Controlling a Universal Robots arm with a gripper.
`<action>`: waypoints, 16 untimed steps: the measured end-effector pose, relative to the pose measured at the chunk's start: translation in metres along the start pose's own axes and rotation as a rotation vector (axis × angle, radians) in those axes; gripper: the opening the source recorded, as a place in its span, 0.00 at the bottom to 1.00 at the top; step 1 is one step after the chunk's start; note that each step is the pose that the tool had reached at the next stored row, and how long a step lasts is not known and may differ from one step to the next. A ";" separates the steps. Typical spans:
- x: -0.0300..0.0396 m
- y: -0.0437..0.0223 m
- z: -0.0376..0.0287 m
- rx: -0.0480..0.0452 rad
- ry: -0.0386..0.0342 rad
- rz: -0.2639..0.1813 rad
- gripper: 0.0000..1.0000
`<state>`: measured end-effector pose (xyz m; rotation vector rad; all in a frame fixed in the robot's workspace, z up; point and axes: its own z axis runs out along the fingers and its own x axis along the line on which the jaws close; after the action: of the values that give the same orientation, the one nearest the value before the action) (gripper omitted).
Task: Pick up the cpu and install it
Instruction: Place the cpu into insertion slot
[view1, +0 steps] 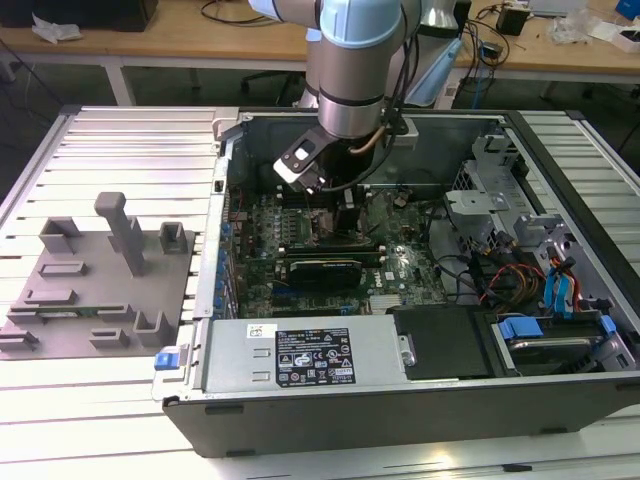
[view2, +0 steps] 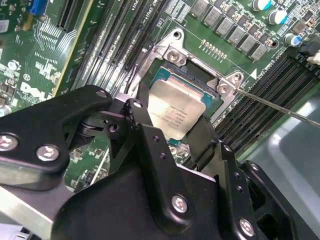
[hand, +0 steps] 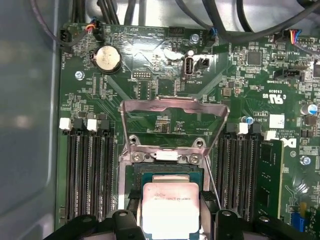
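Item 1, arm (view1: 355, 80): it reaches down into the open computer case (view1: 400, 425), which lies on its side on the slatted metal desk (view1: 130, 140). The black jaws stand low over the green motherboard (view1: 400, 270), towards the case's far wall in the exterior view.

Item 2, jaws: in both wrist views they are closed on the cpu (view2: 175, 107) (hand: 170, 207). One black finger (view2: 142, 117) (hand: 125, 222) bears on one edge and the other bears on the opposite edge. The pale silvery top faces up between them.

Item 3, position of the cpu: it is directly at the socket (hand: 172, 172), within the metal-rimmed frame. Part of the blue-green socket bed shows past the chip's far edge. Whether the chip rests fully in the bed or sits just above it cannot be told.

Item 4, socket hardware: the load plate (hand: 175, 125) is swung up and open beyond the socket. A thin metal lever (view2: 280, 107) runs out from one corner of the frame. Rows of black memory slots (hand: 90, 170) flank the socket on both sides.

Item 5, surroundings: a grey moulded tray (view1: 100, 290) lies on the desk at the exterior view's left, well apart from the jaws. A long silver box (view1: 300, 355) with a label sits along the case's near side.
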<state>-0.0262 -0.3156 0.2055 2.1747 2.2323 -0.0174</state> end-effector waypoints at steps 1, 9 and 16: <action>0.0000 0.0000 0.0003 0.0002 -0.0001 0.007 0.55; 0.0023 -0.0001 0.0045 0.0004 0.0004 0.012 0.55; 0.0047 0.0000 0.0065 0.0001 0.0002 0.002 0.55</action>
<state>-0.0263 -0.3111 0.1989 2.1775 2.2300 -0.0172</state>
